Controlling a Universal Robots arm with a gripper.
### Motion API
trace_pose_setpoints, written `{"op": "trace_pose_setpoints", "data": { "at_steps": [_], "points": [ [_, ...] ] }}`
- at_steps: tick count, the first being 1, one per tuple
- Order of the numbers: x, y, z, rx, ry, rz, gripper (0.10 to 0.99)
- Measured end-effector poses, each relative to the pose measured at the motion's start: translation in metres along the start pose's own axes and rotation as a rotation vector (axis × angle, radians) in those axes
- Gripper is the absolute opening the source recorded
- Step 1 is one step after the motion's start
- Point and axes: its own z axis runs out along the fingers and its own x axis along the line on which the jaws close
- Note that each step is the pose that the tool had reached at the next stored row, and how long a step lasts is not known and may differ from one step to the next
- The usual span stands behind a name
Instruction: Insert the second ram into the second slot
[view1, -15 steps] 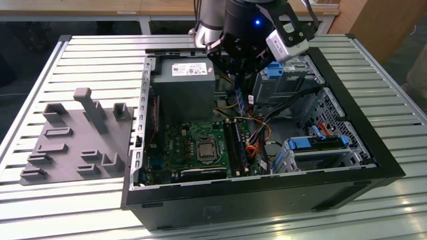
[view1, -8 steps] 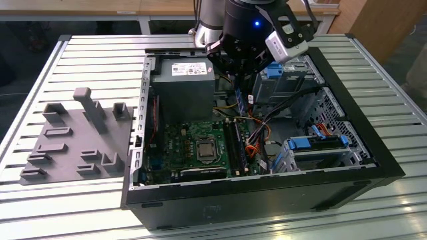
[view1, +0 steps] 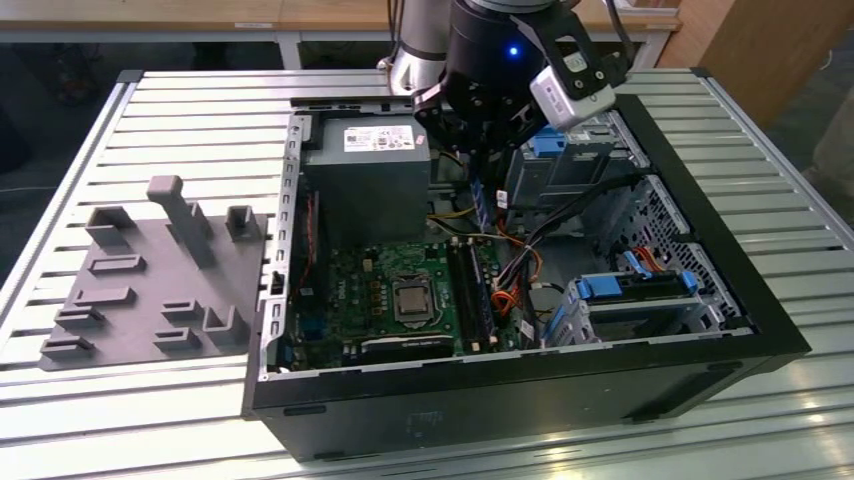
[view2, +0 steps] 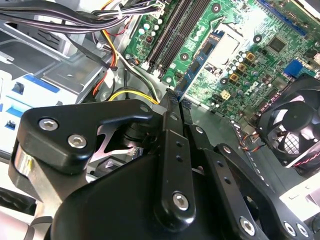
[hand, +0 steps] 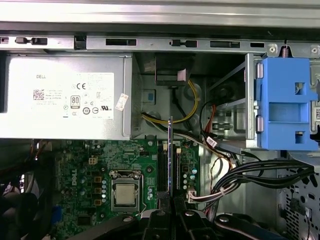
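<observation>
Above slatted metal tabletop (view1: 200, 100), black end effector (view2: 176, 102) clamps thin blue memory stick (view2: 197, 67) over green motherboard (view2: 240, 25), seemingly aligned with its slots.

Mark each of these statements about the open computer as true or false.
1. The hand is shut on the second ram. True.
2. The second ram sits in its slot. False: it is held in the air over the motherboard.
3. The computer case is open. True.
4. The power supply is bright blue. False: it is grey; the drive-bay clip is blue.
5. A grey fixture plate lies at the exterior view's left of the case. True.
</observation>
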Motion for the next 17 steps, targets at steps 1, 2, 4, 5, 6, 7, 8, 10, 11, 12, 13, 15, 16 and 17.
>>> {"op": "trace_pose_setpoints", "data": {
  "at_steps": [1,2,4,5,6,7,8,10,11,12,13,15,16,17],
  "points": [
    [0.0000,0.0000,0.0003,0.000,0.0000,0.000,0.137],
    [0.0000,0.0000,0.0006,0.000,0.0000,0.000,0.137],
    [0.0000,-0.0001,0.0014,0.000,0.0000,0.000,0.137],
    [0.0000,-0.0001,0.0018,0.000,0.0000,0.000,0.137],
    [0.0000,-0.0001,0.0022,0.000,0.0000,0.000,0.137],
    [0.0000,-0.0001,0.0026,0.000,0.0000,0.000,0.137],
    [0.0000,-0.0001,0.0030,0.000,0.0000,0.000,0.137],
    [0.0001,-0.0001,0.0039,0.000,0.0000,0.000,0.137],
    [0.0001,-0.0002,0.0045,0.000,-0.0001,0.000,0.137],
    [0.0001,-0.0003,0.0051,0.000,0.0000,0.000,0.137],
    [0.0001,-0.0004,0.0056,0.000,0.0000,0.000,0.137],
    [0.0001,-0.0005,0.0065,0.000,0.0000,0.000,0.137],
    [0.0001,-0.0005,0.0070,0.000,0.0000,0.000,0.137],
    [0.0001,-0.0005,0.0074,0.000,0.0000,0.000,0.137]
  ]
}}
